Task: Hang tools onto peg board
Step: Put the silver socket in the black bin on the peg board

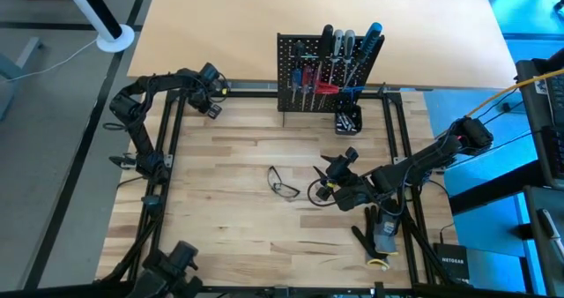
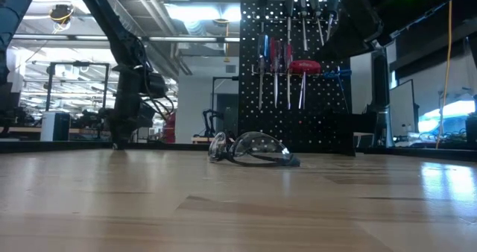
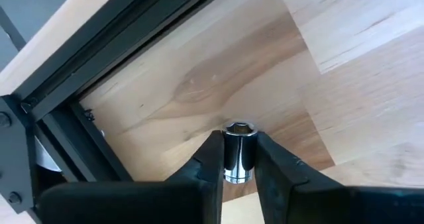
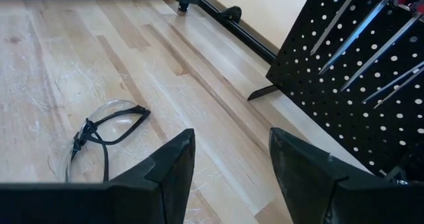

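At the far left corner of the pale wooden counter [image 1: 229,201], beside the black metal frame rail [image 1: 247,91], the left gripper [image 1: 211,109] hangs low over the boards. Its jaws are clamped on a small shiny chrome socket [image 3: 238,151] with a hexagonal opening, which stands upright between the two dark fingers [image 3: 209,161].

Toward the middle of the counter lies a pair of clear safety glasses with black arms [image 1: 284,187], folded and resting flat on the wood, well apart from both arms.

Just to the right of the glasses, the right gripper [image 1: 341,161] hovers above the counter, its jaws standing wide apart and holding nothing; its wrist view looks past the fingers [image 4: 173,164] at the glasses and the base of the board.

At the far edge, right of centre, the black perforated peg board [image 1: 308,55] stands upright on its short stand. The screwdrivers with red, blue, black and grey handles [image 1: 339,47] hang on its face, thin metal shafts pointing down. A small black cup [image 1: 347,120] sits just in front of the board's right end.
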